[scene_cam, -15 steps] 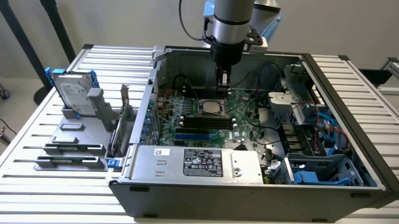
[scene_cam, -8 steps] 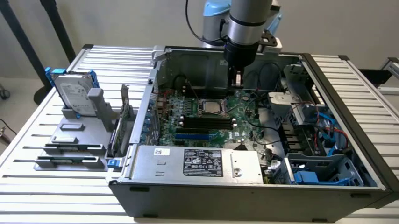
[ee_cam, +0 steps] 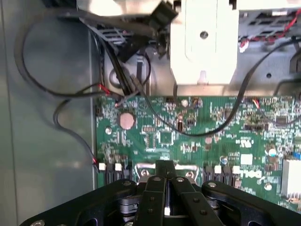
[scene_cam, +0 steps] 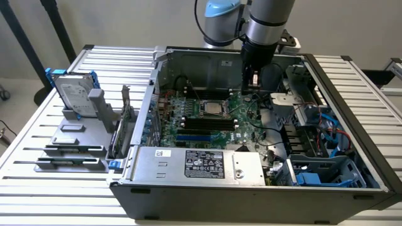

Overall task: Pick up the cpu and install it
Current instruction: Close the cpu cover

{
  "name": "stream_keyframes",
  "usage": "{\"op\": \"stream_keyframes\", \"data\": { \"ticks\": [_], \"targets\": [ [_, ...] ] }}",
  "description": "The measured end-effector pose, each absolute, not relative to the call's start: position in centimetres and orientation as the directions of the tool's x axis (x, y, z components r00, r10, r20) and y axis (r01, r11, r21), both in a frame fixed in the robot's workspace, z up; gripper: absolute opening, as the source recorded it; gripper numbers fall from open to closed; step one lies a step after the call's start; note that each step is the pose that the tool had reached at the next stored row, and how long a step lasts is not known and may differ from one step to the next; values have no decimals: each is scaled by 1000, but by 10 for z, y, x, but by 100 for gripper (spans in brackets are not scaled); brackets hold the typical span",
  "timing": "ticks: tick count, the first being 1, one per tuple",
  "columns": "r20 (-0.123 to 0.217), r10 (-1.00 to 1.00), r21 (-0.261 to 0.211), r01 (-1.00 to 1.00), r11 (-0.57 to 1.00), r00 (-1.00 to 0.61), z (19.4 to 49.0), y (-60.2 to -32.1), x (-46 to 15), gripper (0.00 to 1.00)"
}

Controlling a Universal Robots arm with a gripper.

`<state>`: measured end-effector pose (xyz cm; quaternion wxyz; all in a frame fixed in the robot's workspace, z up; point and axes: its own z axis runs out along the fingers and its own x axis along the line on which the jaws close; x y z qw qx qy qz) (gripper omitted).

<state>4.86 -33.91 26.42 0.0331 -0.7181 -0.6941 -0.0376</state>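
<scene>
The cpu (scene_cam: 212,109) is a small silver square lying flat in the socket on the green motherboard (scene_cam: 242,123) inside the open computer case. My gripper (scene_cam: 253,87) hangs inside the case, above the board and to the exterior view's right of the cpu, apart from it. In the wrist view the gripper (ee_cam: 165,173) is shut, its black fingers pressed together with nothing visible between them. It hovers over the motherboard (ee_cam: 197,136) near a round coin battery (ee_cam: 127,120).
Black cables (ee_cam: 61,101) loop over the board and case floor. A silver power supply box (scene_cam: 195,165) fills the case's front, and blue drive brackets (scene_cam: 320,178) sit at its right. A hard drive (scene_cam: 74,96) stands in a grey holder outside the case at the exterior view's left.
</scene>
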Motion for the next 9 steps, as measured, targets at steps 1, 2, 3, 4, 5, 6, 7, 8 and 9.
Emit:
{"op": "stream_keyframes", "data": {
  "ticks": [1, 2, 3, 4, 5, 6, 7, 8, 9],
  "targets": [
    [103, 994, 4, 999, -34, 34, 264, -339, 52, 11],
    [105, 994, 4, 999, -34, 34, 264, -340, 54, 11],
    [107, 994, 4, 999, -34, 34, 264, -340, 56, 11],
    [109, 994, 4, 999, -34, 34, 263, -340, 57, 11],
    [110, 993, 4, 999, -34, 34, 261, -340, 58, 11],
    [111, 993, 4, 999, -34, 34, 260, -340, 59, 11],
    [112, 993, 4, 999, -34, 34, 258, -340, 59, 11],
    [112, 993, 4, 999, -34, 34, 256, -340, 59, 11],
    [112, 993, 4, 999, -34, 34, 254, -340, 59, 11]
  ]
}}
